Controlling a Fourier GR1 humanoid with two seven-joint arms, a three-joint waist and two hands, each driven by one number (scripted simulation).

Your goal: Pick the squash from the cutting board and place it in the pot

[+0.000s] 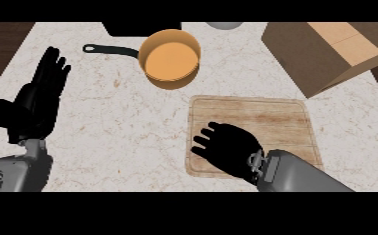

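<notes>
Right hand [227,149] curled low over near-right cutting board [273,116], squash hidden beneath, grasp unconfirmed; pot [171,59] far-left; left hand [40,99] resting open.

Pale grained wooden cutting board [251,119], matt orange pot [171,59], speckled stone counter [118,109]

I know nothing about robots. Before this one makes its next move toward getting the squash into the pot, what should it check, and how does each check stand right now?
1. Squash in view: cannot tell; none shows, and the right robot hand covers part of the cutting board.
2. Right robot hand over the board: ok, at its lower left part.
3. Squash held: cannot tell; its fingers curl downward and hide what is beneath.
4. Pot open to receive: ok, no lid, nothing visible inside.
5. Way from board to pot: ok, bare counter between them.
6. Left robot hand out of the way: ok, open at the left edge.
</notes>
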